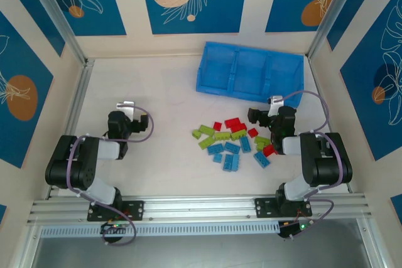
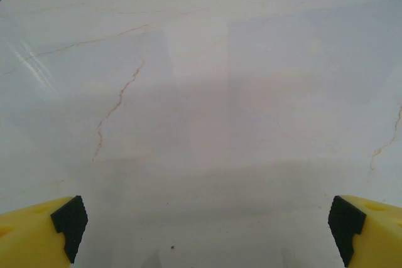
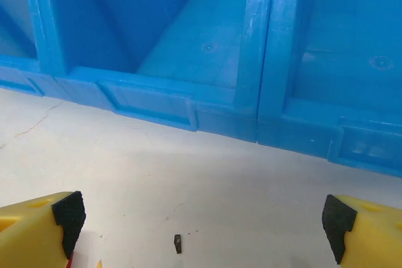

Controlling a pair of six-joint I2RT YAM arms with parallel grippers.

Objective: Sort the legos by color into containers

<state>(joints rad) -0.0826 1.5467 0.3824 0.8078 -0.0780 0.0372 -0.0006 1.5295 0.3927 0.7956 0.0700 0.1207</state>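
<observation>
A loose pile of legos [image 1: 233, 142] lies mid-table: lime green ones [image 1: 207, 132] to the left, red ones [image 1: 233, 123] at the back, light blue ones [image 1: 228, 155] in front. The blue tray [image 1: 251, 73] with three compartments stands behind them, all three bare inside [image 3: 195, 36]. My right gripper [image 1: 262, 115] hovers at the pile's right end, open, facing the tray front [image 3: 207, 236]. A red speck shows by its left finger [image 3: 63, 221]. My left gripper [image 1: 129, 112] stands open over bare tabletop [image 2: 207, 230], far left of the pile.
Blue-panelled side walls and aluminium posts [image 1: 56, 14] enclose the table. A metal rail [image 1: 201, 208] runs along the near edge by the arm bases. A small dark chip [image 3: 178, 243] lies on the table in front of the tray.
</observation>
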